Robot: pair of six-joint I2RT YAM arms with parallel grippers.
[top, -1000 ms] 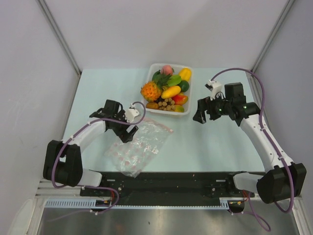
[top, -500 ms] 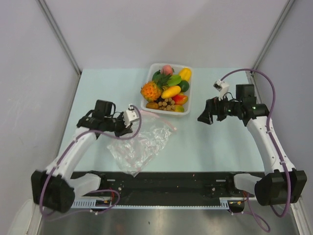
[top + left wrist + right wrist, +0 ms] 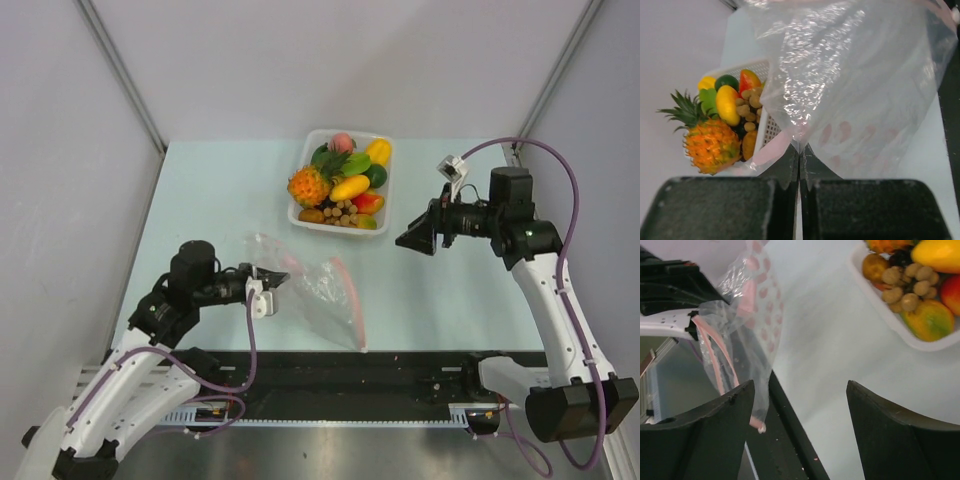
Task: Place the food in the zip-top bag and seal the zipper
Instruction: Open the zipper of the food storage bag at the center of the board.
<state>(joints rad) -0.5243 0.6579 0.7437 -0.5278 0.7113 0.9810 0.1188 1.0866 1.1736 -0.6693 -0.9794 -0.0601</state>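
Observation:
The clear zip-top bag with red marks hangs lifted over the near middle of the table. My left gripper is shut on its left edge. In the left wrist view the jaws pinch the bag by its plastic. The pink zipper runs down the bag's right side, and its strips stand parted in the right wrist view. The food lies heaped in the white tray, with the pineapple at its left end. My right gripper hovers open right of the tray, holding nothing.
The white tray stands at the back middle of the pale green table. Grey walls close in the left, right and back. A black rail runs along the near edge between the arm bases.
My left gripper closed on the bag and swung its zipper side round to the right, lifting it off the table. The right gripper turned to face the bag and narrowed a little.

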